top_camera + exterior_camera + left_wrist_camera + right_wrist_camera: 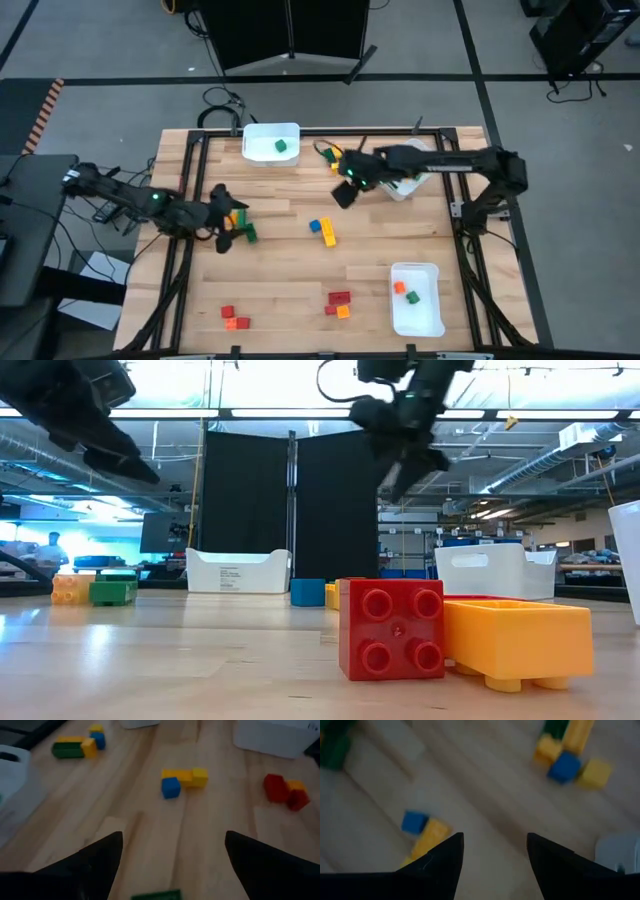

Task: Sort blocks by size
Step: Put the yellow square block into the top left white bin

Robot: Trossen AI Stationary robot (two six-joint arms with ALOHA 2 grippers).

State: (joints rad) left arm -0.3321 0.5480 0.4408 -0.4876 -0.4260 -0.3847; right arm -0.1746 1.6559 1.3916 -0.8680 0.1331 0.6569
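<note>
High view, wooden table (290,280), listed from its near edge to its far edge.

- Red and orange blocks (232,318): near edge, left part.
- Red-orange cluster (339,303): near edge, middle. Low view shows a square red brick (391,628) touching an orange brick (520,640).
- Near white bin (416,320): right of that cluster; holds an orange block (400,288) and a green block (412,297).
- Blue and yellow blocks (322,230): table centre.
- Left gripper (222,222): left of table centre, fingers spread wide, nothing between them; a green brick (248,233) lies just beside its tips, yellow and orange pieces close by.
- Right gripper (343,190): beyond table centre, raised off the wood, fingers parted and empty.
- Mixed yellow, green and blue blocks (330,154): far edge, just behind the right gripper.
- Far white bin (271,142): far edge, left of that group; holds one green block (281,146).
- Third white bin (408,184): far right, partly under the right arm.
</note>
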